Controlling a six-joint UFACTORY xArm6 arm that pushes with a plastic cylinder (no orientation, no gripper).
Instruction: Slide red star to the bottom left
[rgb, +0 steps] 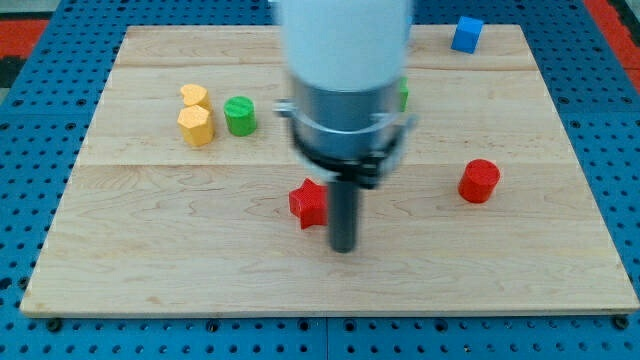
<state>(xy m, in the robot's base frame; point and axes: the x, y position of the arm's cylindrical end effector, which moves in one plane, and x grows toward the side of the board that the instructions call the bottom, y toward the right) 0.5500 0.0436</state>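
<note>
The red star (308, 204) lies on the wooden board (150, 260) a little left of the middle. My tip (343, 247) is on the board just right of and slightly below the star, close to it or touching it; the rod hides the star's right edge. The arm's large white and grey body (345, 70) fills the upper middle of the view.
A red cylinder (479, 181) stands at the right. A green cylinder (239, 116), a yellow hexagon block (196, 126) and a smaller yellow block (194, 96) sit at the upper left. A blue cube (466, 34) is at the top right. A green block (403, 96) peeks from behind the arm.
</note>
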